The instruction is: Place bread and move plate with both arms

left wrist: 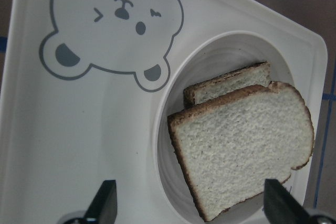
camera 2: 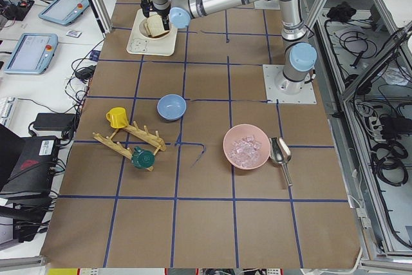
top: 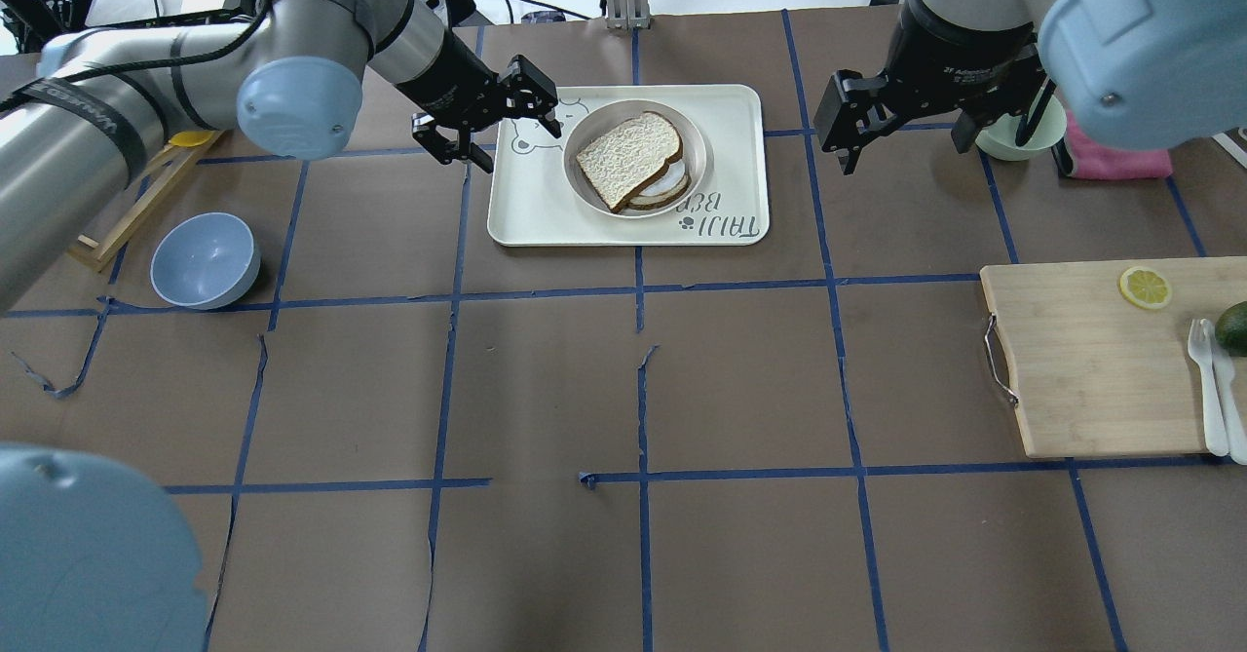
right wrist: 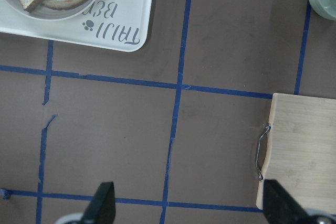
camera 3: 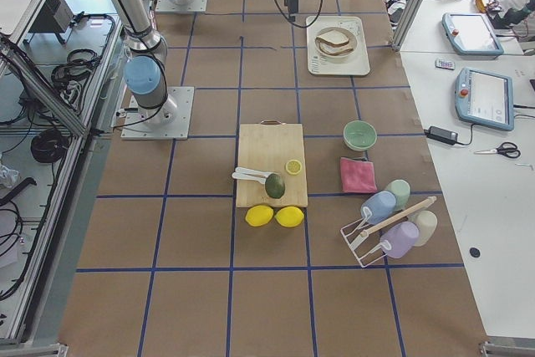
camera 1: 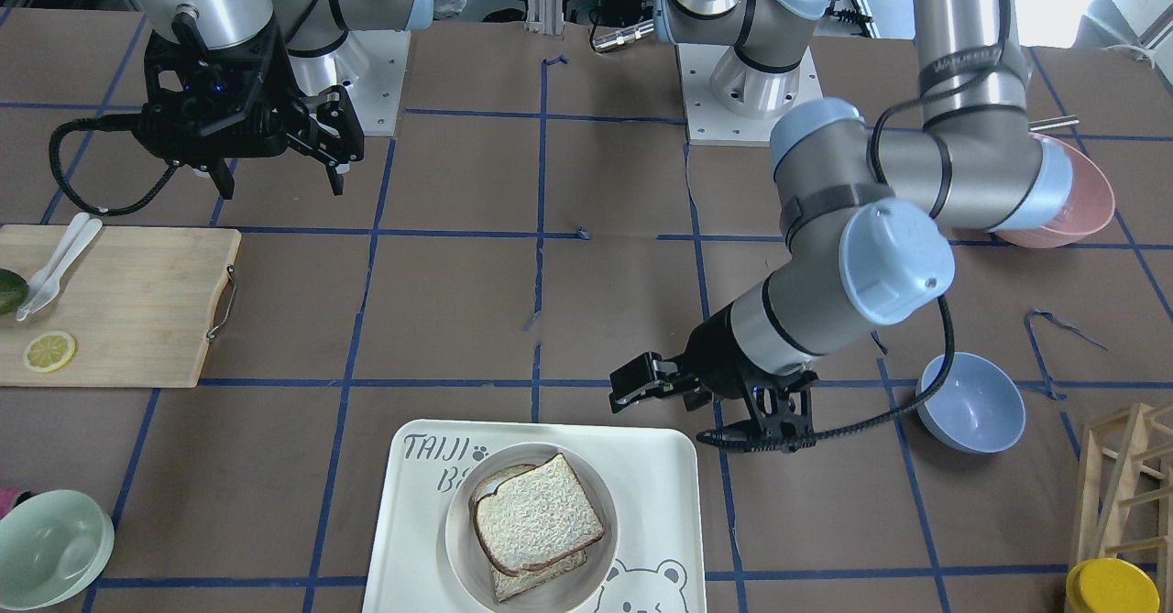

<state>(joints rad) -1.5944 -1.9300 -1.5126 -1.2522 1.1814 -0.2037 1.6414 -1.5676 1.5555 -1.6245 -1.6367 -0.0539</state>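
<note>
Front-facing view: the bread lies flat on top of an egg-bearing slice in the plate, which sits on the bear-printed tray; the left gripper hovers at one o'clock of the plate, jaws spread and empty; the right gripper, likewise spread and empty, hangs well apart at eleven o'clock. Overhead view: room for moving looks best toward six o'clock over the table; the blue bowl at eight o'clock and the cutting board at four o'clock stand well apart. Left wrist view: parted fingertips frame the bread from above without touching it. Right wrist view: the tray corner with part of the plate and bread, the table, the cutting board and the green bowl's edge. The bread is probably light, soft and easily crushed, so hold it gently across opposite crusts; the plate looks stiff, smooth and perhaps slippery, so take it by the raised rim on opposite sides and keep it level, lest the slices slide.
</note>
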